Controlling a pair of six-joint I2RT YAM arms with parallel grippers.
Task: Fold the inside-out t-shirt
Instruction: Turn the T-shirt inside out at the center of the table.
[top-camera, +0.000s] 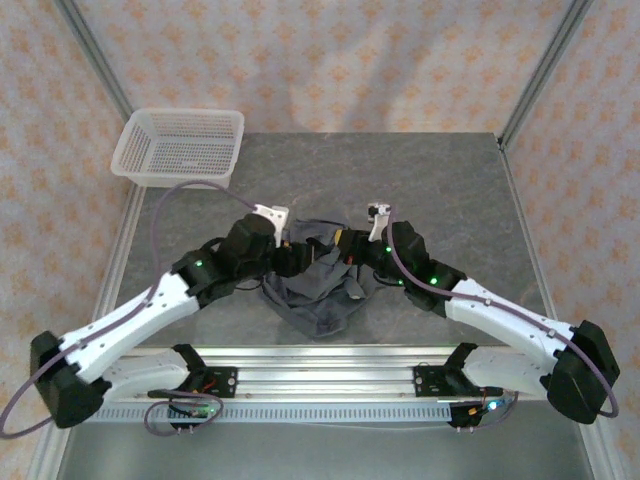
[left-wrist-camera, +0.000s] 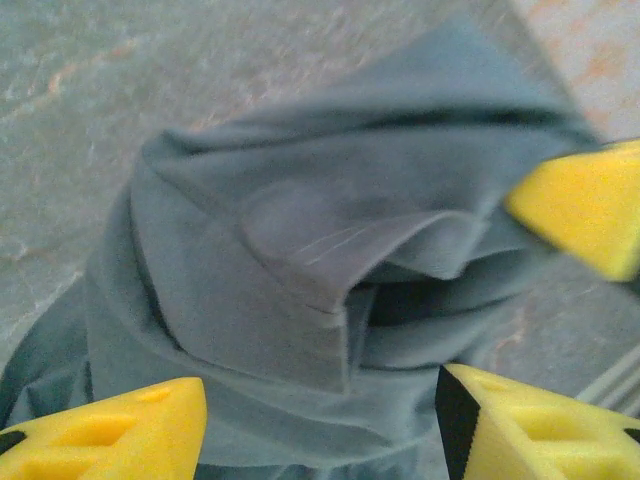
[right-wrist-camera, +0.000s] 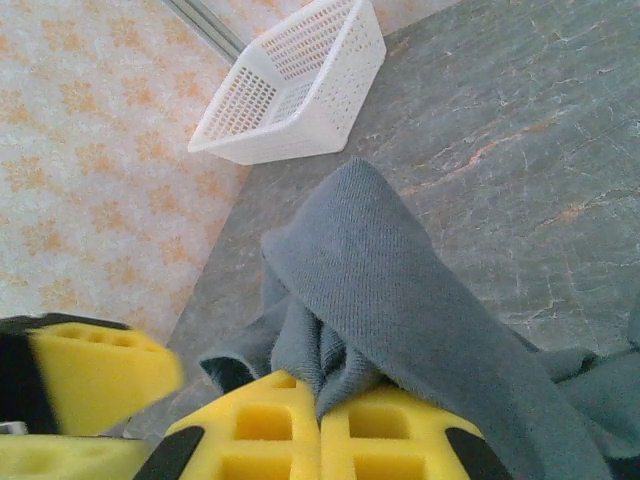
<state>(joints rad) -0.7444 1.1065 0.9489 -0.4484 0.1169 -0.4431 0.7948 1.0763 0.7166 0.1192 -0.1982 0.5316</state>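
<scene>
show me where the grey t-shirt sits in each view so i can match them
top external: t-shirt bunched at the near middle of the table, between the two arms.
left wrist: crumpled across the centre, above the open left fingers.
right wrist: lower middle and right, a fold pinched in the shut right fingers.
shared landmark: the grey marbled table under it; also the white basket in top external and right wrist.

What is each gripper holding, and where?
Right gripper: shut on a raised fold of the t-shirt; which part, can't tell. Left gripper: open over it, holding nothing.
</scene>
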